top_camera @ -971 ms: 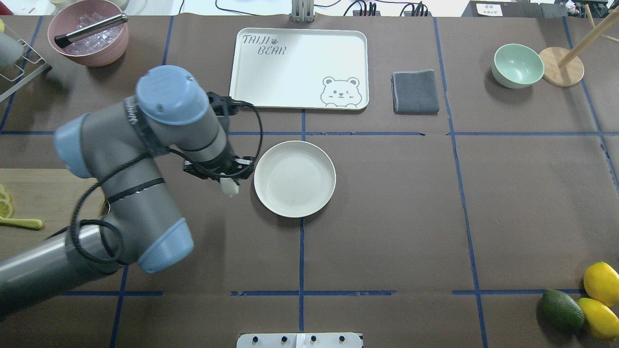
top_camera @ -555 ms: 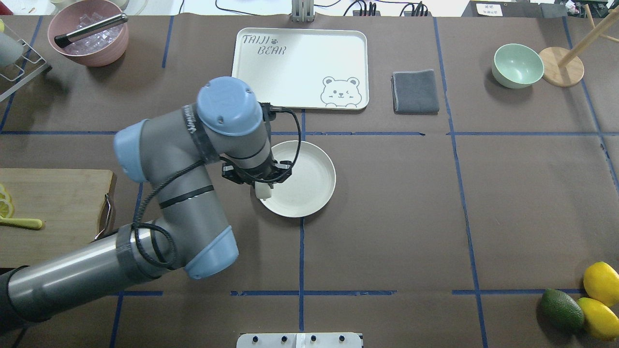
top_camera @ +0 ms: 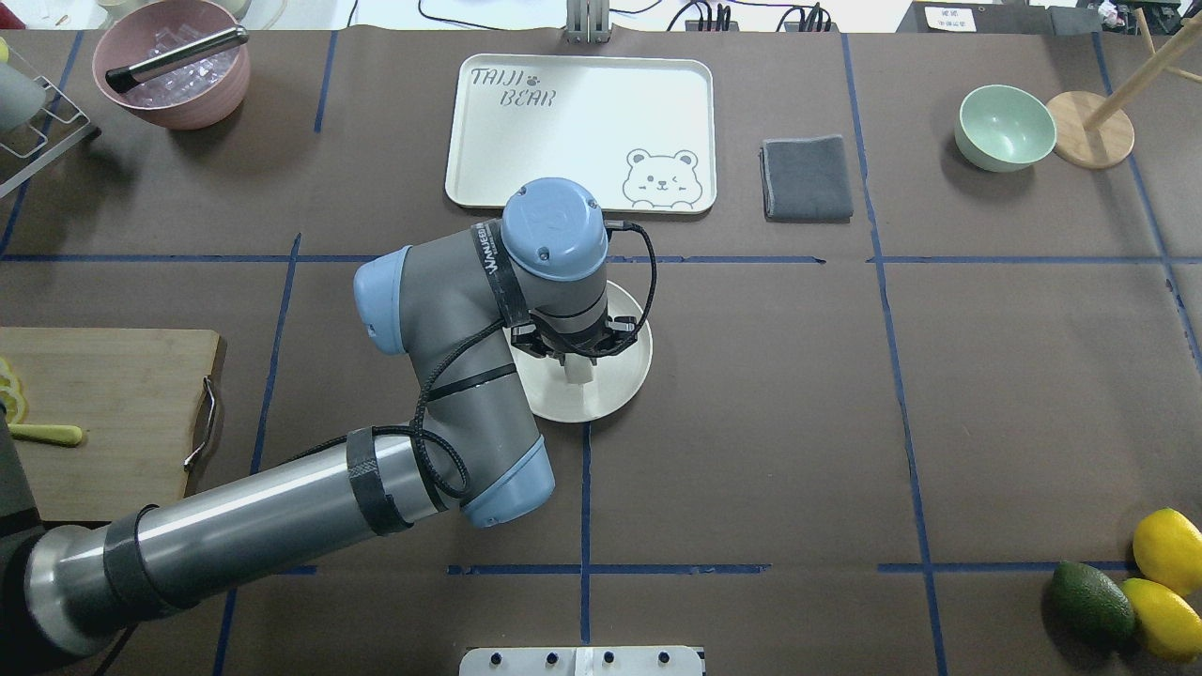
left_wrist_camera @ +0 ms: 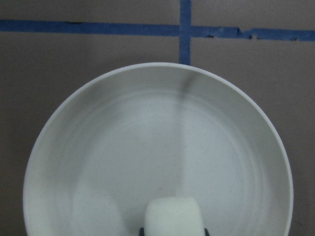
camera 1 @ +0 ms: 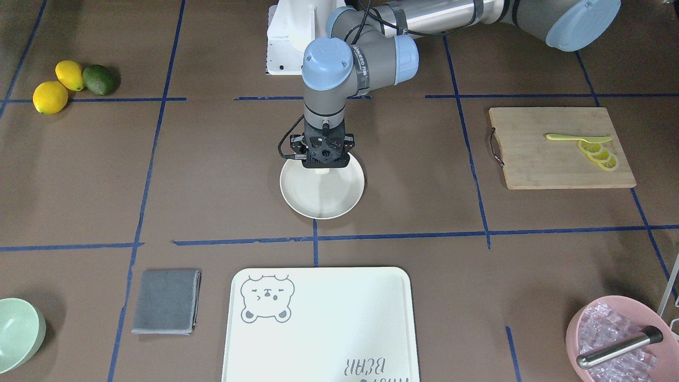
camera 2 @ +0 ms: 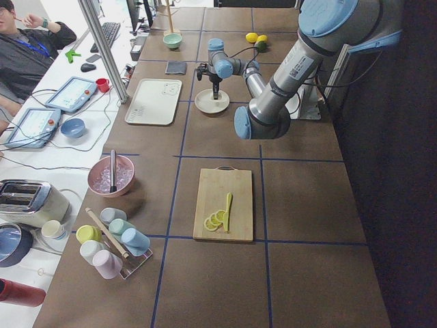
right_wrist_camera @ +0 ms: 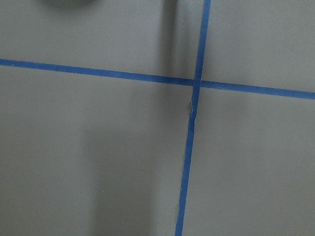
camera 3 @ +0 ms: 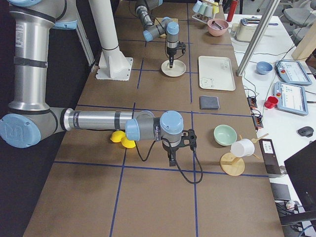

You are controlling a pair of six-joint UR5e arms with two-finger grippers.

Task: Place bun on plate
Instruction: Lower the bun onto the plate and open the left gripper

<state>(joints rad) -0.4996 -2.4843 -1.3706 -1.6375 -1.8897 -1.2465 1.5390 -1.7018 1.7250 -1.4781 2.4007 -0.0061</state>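
The bun [top_camera: 581,374] is a small white lump held in my left gripper [top_camera: 578,364], which is shut on it and points straight down. It hangs over the round cream plate [top_camera: 627,380] at the table's middle, on the half nearer the robot. From the front, the bun [camera 1: 321,171] peeks out under the black gripper [camera 1: 323,165] above the plate [camera 1: 323,200]. The left wrist view shows the bun [left_wrist_camera: 173,217] at the bottom edge with the plate [left_wrist_camera: 147,147] below it. My right gripper [camera 3: 171,161] hangs over bare table at the far right; I cannot tell whether it is open or shut.
A bear-printed white tray [top_camera: 582,131] lies behind the plate, with a grey cloth [top_camera: 806,177] and a mint-green bowl [top_camera: 1003,127] to its right. A cutting board [top_camera: 103,413] with lemon slices is at the left. A pink bowl [top_camera: 174,61] stands far left, with lemons and an avocado [top_camera: 1089,601] near right.
My left arm has swung to the right with the bun, from beside the plate's left rim to over the plate's inside.
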